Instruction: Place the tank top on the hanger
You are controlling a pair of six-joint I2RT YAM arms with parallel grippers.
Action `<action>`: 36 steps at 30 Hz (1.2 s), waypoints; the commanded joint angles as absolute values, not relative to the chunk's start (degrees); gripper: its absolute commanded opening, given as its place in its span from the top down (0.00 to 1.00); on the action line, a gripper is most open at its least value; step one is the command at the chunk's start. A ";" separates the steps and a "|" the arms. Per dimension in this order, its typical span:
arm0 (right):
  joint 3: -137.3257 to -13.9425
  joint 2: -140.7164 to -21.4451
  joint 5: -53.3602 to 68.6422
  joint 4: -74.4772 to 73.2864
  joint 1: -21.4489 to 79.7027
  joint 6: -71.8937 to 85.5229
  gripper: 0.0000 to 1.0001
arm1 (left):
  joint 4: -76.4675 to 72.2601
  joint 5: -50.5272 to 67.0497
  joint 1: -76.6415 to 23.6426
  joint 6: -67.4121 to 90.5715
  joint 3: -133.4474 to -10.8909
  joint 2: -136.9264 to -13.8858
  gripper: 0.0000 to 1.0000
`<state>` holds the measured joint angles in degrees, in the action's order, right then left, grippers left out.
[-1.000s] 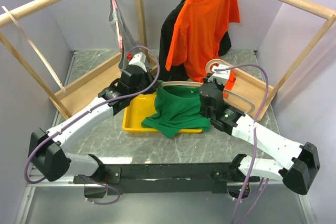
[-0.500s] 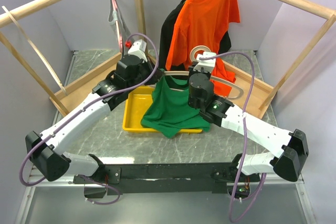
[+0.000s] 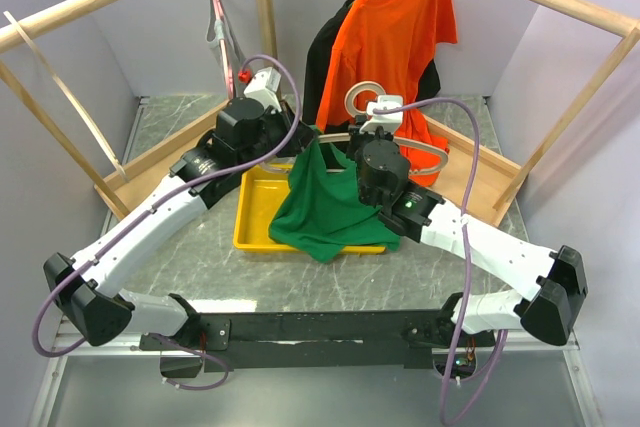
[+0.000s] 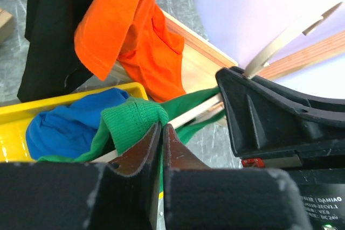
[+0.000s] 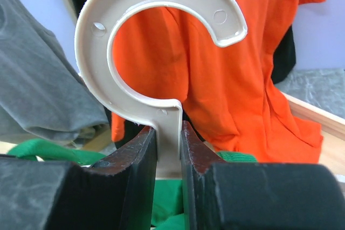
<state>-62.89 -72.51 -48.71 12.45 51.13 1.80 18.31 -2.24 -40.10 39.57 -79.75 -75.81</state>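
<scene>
The green tank top (image 3: 320,209) hangs from the pale plastic hanger (image 3: 425,147), held up above the yellow tray (image 3: 252,217). My right gripper (image 5: 169,127) is shut on the stem of the hanger's hook (image 5: 156,36); the hook also shows in the top view (image 3: 362,99). My left gripper (image 4: 160,126) is shut on the green top's ribbed shoulder strap (image 4: 132,122), with the hanger's bar (image 4: 202,109) running just behind it. In the top view the left gripper (image 3: 296,147) is at the hanger's left end and the right gripper (image 3: 376,139) is at its middle.
An orange T-shirt (image 3: 385,47) over a black garment (image 3: 325,57) hangs on the back rail. A grey tank top (image 3: 228,57) hangs on a pink hanger at the back left. A blue garment (image 4: 64,125) lies in the tray. The wooden frame (image 3: 150,162) surrounds the workspace.
Both arms have risen and moved back, lifting the hanger with the upper part of the green top, while its lower part still rests on the tray. The top now hangs more steeply from the hanger.
</scene>
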 commanded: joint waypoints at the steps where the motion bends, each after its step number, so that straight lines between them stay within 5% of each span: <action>1: -63.89 -74.87 -46.93 17.42 51.50 2.46 1.00 | 16.17 -0.53 -40.69 38.14 -81.91 -73.65 0.88; 5: -67.84 -75.50 -46.41 15.29 51.68 3.17 1.00 | 17.13 1.76 -41.48 37.27 -82.09 -73.48 0.77; 12: -73.30 -69.79 -40.53 14.33 51.68 2.55 1.00 | 15.91 5.00 -41.92 32.88 -84.37 -68.47 0.39; 21: -75.84 -61.27 -31.21 11.78 51.68 1.94 1.00 | 13.98 6.86 -42.01 24.53 -92.99 -57.49 0.23; 29: -95.53 -63.63 -24.17 3.26 51.68 -1.85 1.00 | 12.39 5.71 -41.92 22.94 -92.11 -52.38 0.20; 36: -75.36 -55.84 -18.82 8.67 51.68 2.90 1.00 | 15.37 5.62 -42.01 21.10 -89.47 -50.89 0.15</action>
